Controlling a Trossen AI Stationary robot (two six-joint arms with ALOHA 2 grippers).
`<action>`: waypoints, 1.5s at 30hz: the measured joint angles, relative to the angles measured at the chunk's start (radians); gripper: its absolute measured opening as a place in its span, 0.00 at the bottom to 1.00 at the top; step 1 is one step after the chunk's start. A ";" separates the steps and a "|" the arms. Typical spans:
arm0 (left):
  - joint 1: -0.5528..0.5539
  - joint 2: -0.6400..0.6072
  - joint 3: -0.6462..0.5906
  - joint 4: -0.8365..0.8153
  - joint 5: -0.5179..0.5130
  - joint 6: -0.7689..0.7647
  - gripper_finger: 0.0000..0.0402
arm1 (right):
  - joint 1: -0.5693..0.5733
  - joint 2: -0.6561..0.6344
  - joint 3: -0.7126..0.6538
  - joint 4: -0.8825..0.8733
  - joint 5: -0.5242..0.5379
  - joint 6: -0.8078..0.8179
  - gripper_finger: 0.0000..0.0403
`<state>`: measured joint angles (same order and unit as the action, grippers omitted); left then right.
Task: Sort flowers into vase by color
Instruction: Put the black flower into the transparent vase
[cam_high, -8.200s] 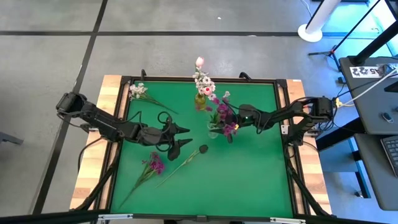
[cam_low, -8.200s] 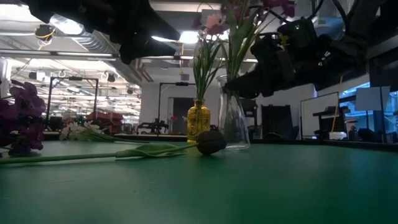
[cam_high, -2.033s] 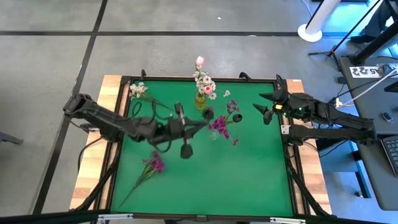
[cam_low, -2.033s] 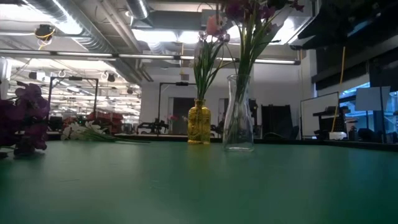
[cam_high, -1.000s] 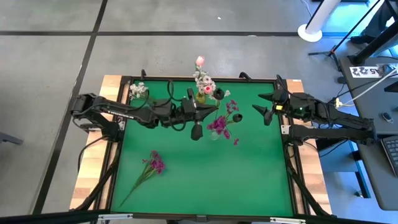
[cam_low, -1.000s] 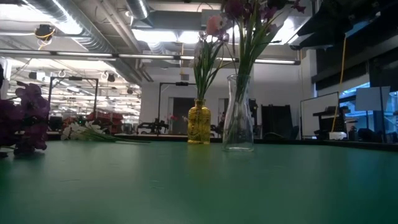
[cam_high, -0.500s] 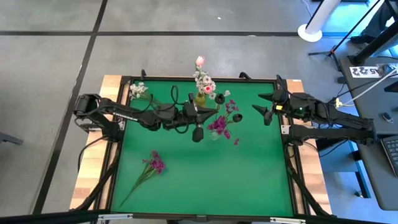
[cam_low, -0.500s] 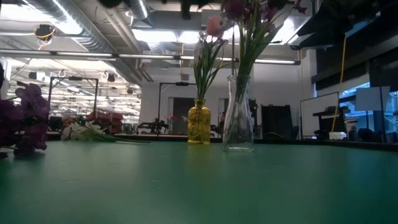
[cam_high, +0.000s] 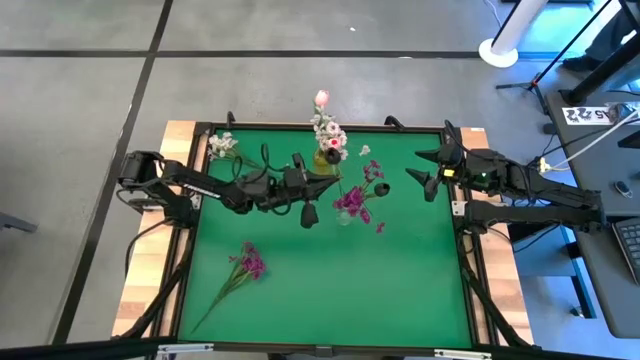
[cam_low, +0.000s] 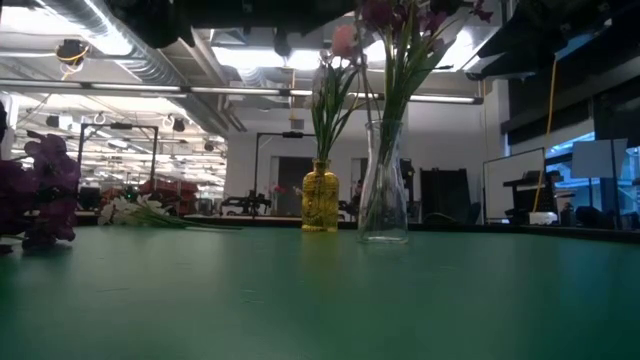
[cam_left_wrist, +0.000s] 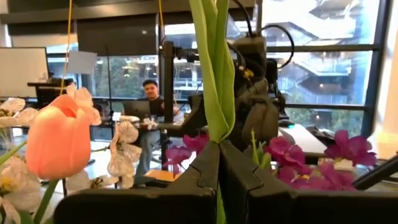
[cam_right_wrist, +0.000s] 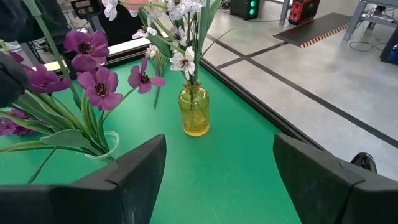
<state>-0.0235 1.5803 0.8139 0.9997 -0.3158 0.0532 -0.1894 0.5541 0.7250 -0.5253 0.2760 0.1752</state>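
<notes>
High view: left tool (cam_high: 322, 186) clamped on a green stem, dark bloom (cam_high: 309, 213) standing up above it, just on the yellow-vase side of its tips. Tool sits just beside the yellow vase (cam_high: 325, 160), between it and the clear vase (cam_high: 345, 212) with purple flowers (cam_high: 356, 198). Left arm clearly nearer; right tool (cam_high: 428, 170) parked open near the right edge. One purple sprig (cam_high: 248, 264) and one white sprig (cam_high: 221, 146) loose on the surface (cam_high: 400, 280).

Low view: both vases upright, stems up; held flower not made out.

Left wrist: stem (cam_left_wrist: 214, 68) pinched, long axis running straight up the frame; pink tulip (cam_left_wrist: 60, 137) close alongside.

Right wrist: fingers wide apart, nothing held.

Printed label at the upper right of the high view.
</notes>
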 joint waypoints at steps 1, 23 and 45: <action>0.000 0.000 0.000 -0.004 -0.001 0.000 0.00 | 0.000 0.000 0.000 0.000 0.000 0.000 0.74; 0.026 0.144 0.000 -0.045 0.030 -0.129 0.00 | -0.001 0.079 0.000 0.011 0.011 -0.001 0.74; 0.000 0.182 0.002 -0.173 0.026 -0.123 0.00 | -0.001 0.074 0.000 0.061 0.001 -0.007 0.74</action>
<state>-0.0238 1.7622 0.8162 0.8268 -0.2895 -0.0696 -0.1902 0.6281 0.7246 -0.4648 0.2767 0.1684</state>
